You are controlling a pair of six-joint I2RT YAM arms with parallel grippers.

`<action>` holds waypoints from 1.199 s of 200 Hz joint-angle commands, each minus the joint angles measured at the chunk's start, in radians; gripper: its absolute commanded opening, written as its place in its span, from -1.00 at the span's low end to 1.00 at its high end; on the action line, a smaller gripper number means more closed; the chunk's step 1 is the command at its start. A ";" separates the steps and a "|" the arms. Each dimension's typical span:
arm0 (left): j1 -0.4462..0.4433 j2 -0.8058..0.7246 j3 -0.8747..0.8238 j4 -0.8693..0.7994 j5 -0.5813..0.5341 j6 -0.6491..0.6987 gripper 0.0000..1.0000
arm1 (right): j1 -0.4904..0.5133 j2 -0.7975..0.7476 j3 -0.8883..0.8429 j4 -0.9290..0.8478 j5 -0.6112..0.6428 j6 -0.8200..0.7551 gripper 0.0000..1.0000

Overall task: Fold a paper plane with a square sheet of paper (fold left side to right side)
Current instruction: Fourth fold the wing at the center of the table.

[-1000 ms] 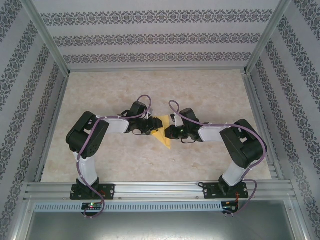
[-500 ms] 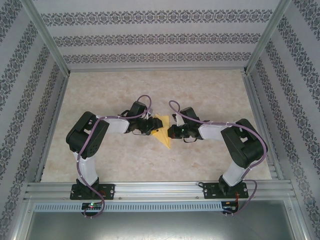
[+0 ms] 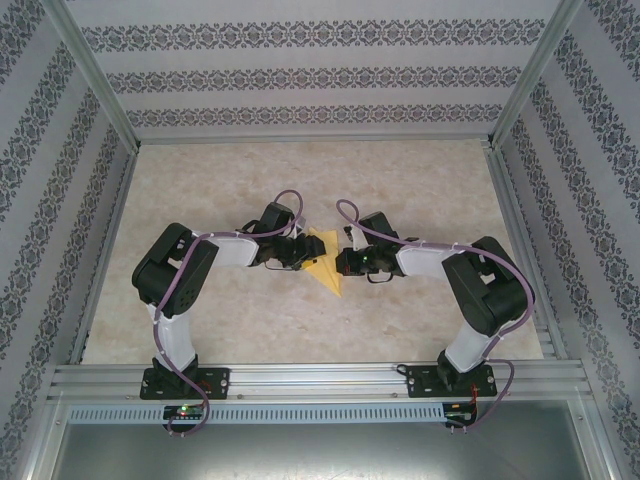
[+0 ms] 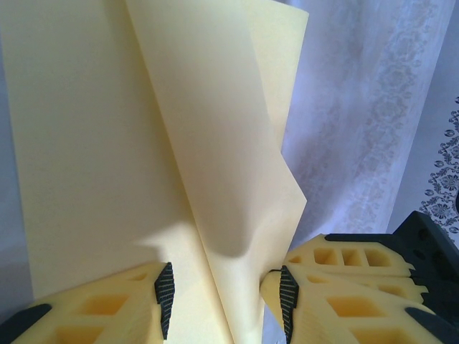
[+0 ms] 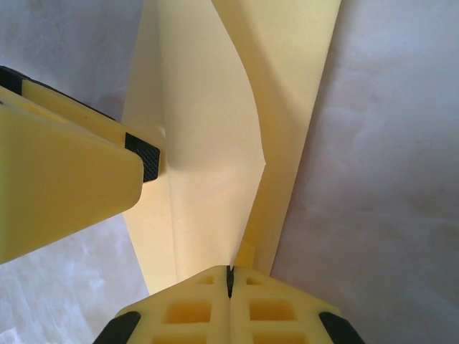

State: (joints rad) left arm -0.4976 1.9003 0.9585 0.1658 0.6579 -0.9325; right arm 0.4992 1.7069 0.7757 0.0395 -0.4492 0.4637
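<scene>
- The square sheet of paper lies between the arms, on the middle of the table.
- The right gripper pinches its edge tight. A hard pull could tear it.
- The left gripper is half open around the fold, so the paper could slip and crease crooked.

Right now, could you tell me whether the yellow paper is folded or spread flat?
Folded, not flat: the yellow sheet of paper stands in overlapping layers with creases running lengthwise, and one flap bows outward.
</scene>
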 commanded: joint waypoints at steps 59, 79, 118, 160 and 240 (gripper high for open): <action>-0.015 0.014 -0.007 -0.035 -0.031 0.008 -0.06 | -0.009 0.042 0.028 -0.063 0.056 -0.034 -0.90; -0.015 0.014 -0.009 -0.036 -0.032 0.008 -0.06 | -0.010 0.031 0.030 -0.070 0.059 -0.044 -0.90; -0.015 0.015 -0.006 -0.039 -0.033 0.010 -0.06 | -0.010 -0.004 0.033 -0.068 0.043 -0.051 -0.90; -0.015 0.016 -0.005 -0.040 -0.033 0.010 -0.07 | -0.010 -0.015 0.036 -0.063 0.036 -0.050 -0.90; -0.015 0.014 -0.001 -0.043 -0.030 0.011 -0.06 | -0.010 0.013 0.054 -0.065 0.044 -0.051 -0.90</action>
State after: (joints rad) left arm -0.4976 1.9003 0.9585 0.1658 0.6582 -0.9321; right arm 0.4992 1.7134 0.8059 -0.0139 -0.4259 0.4374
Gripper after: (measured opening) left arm 0.467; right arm 0.047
